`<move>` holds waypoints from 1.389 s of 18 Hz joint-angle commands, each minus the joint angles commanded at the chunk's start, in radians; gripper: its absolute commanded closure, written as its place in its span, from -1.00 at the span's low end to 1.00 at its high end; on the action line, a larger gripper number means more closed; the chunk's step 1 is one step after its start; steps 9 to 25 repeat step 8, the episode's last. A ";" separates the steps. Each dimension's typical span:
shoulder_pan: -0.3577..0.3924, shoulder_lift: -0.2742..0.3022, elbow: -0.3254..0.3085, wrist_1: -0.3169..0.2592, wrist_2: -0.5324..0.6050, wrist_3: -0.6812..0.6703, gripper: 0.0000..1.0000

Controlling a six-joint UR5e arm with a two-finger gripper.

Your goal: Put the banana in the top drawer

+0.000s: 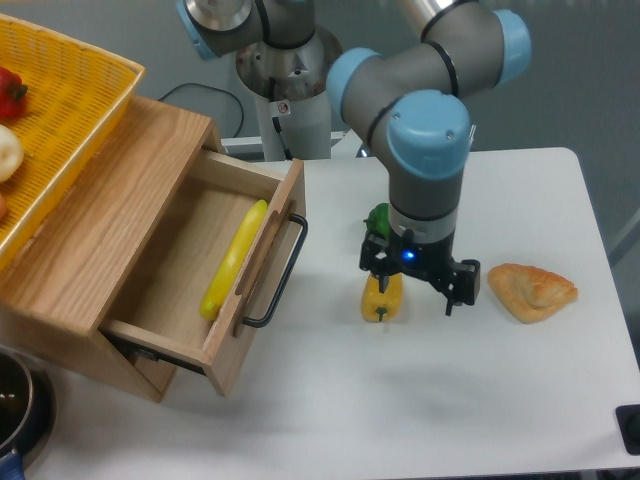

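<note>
Camera view: open drawer (165,265) at left, holding banana (234,259) lengthwise along its front wall. Gripper (415,285) mid-frame, open and empty (above table (520,380)). Probably light, stiff, slick; best pinched across the middle.

Robotics lab; UR5e arm (425,130); white table (420,390); toy food

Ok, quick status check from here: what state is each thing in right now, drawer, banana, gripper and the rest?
top drawer: pulled open.
banana: lying inside the drawer, along its front wall.
gripper: open, empty, above the table between pepper and pastry.
yellow bell pepper: lying on the table, partly behind a finger.
green vegetable: on the table, mostly hidden by the arm.
pastry: flat on the table.
yellow basket: on the cabinet, holding produce.
</note>
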 joint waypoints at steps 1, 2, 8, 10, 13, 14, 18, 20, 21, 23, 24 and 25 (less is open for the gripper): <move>0.005 -0.006 0.000 -0.002 -0.005 0.070 -1.00; 0.012 -0.011 0.000 -0.002 -0.011 0.160 -1.00; 0.037 -0.060 0.002 -0.044 0.026 0.352 -1.00; 0.037 -0.060 0.002 -0.044 0.026 0.352 -1.00; 0.037 -0.060 0.002 -0.044 0.026 0.352 -1.00; 0.037 -0.060 0.002 -0.044 0.026 0.352 -1.00; 0.037 -0.060 0.002 -0.044 0.026 0.352 -1.00; 0.037 -0.060 0.002 -0.044 0.026 0.352 -1.00; 0.037 -0.060 0.002 -0.044 0.026 0.352 -1.00; 0.037 -0.060 0.002 -0.044 0.026 0.352 -1.00; 0.037 -0.060 0.002 -0.044 0.026 0.352 -1.00; 0.037 -0.060 0.002 -0.044 0.026 0.352 -1.00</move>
